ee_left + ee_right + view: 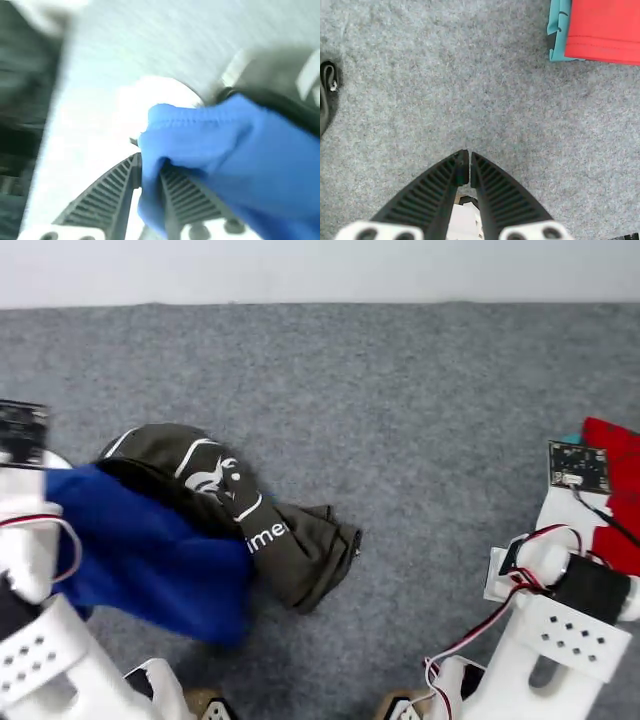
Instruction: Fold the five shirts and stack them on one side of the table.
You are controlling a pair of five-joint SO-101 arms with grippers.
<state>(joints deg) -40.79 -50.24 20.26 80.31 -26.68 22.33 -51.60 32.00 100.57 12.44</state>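
Note:
A blue shirt (150,555) hangs in a bunch at the table's left, draped over part of a crumpled dark olive shirt (280,540) with white print. My left gripper (150,165) is shut on a fold of the blue shirt (235,150) and holds it up off the table. My right gripper (469,162) is shut with nothing in it, hovering over bare grey felt at the right. A folded red shirt (615,490) lies on a teal one (559,30) at the table's right edge; the red shirt (605,27) covers most of the teal.
The table (400,410) is covered in grey felt, with open room across the middle and back. Both arms' white bodies stand at the front corners. The olive shirt's edge (327,95) shows off to one side of my right gripper.

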